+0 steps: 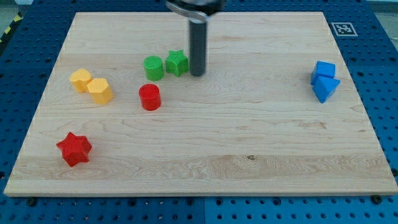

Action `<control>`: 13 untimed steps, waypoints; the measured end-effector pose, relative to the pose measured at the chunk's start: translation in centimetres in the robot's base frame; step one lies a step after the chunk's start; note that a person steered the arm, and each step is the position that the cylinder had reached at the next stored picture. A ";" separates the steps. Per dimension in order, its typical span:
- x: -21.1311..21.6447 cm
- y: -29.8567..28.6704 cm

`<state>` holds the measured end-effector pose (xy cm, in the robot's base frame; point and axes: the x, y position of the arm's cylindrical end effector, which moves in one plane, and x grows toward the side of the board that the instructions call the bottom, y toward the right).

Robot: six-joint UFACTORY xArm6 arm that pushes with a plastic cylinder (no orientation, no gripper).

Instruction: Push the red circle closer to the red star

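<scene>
The red circle [149, 98] stands on the wooden board left of the middle. The red star [74, 149] lies at the lower left, well apart from the circle. My tip [198, 74] touches the board just right of the green star [177, 63], up and to the right of the red circle, with a gap between tip and circle.
A green circle [153, 68] sits next to the green star's left side. Two yellow blocks [80, 80] [100, 91] lie together at the left. Two blue blocks [323, 70] [325, 88] lie together at the right. The board's edge [199, 194] runs along the view's bottom.
</scene>
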<state>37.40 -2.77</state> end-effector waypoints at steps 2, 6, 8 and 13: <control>2.5 -7.9; 5.0 -4.4; 4.5 -4.6; 6.7 -5.8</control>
<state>44.11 -8.54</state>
